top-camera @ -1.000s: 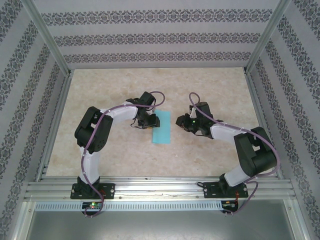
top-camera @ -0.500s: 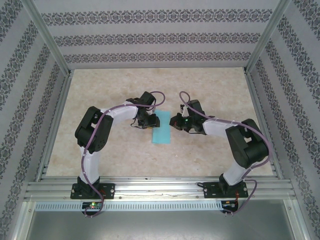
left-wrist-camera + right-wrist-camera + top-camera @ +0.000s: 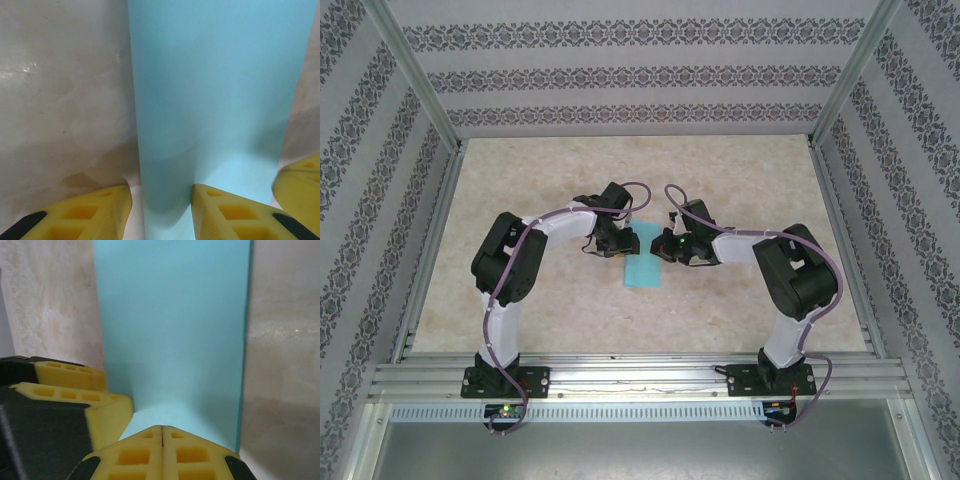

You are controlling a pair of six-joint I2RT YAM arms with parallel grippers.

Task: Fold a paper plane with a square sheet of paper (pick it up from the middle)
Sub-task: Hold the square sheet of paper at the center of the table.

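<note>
Currently the turquoise sheet of paper (image 3: 642, 270) lies flat on the beige marbled counter (image 3: 520, 190), near its middle. It is folded down to a narrow rectangle, with its long axis running away from the arm bases. Both arms bend inward and meet over the middle of the sheet. The left pincer (image 3: 622, 243) sits midway along the sheet's left side and the right pincer (image 3: 661, 246) midway along its right side, the two close together. The near half of the sheet is uncovered. In the left wrist view, the left pincer (image 3: 162, 192) is open: its yellow fingers (image 3: 85, 212) stand apart and one long edge of the paper (image 3: 215, 90) runs up between them. One finger is over bare counter and the other over paper. Nothing is clamped; contact with the surface cannot be judged. A yellow finger of the right pincer shows at the lower right corner of that view. In the right wrist view, the right pincer (image 3: 162, 429) is closed, its two yellow fingers pressed together along a thin seam and their tips low over the middle of the sheet (image 3: 170, 320). Whether any paper is pinched between them cannot be told. The left pincer's fingers lie just to the left there, at the sheet's edge. Patterned wallpaper panels (image 3: 640, 80) enclose the counter on three sides.
</note>
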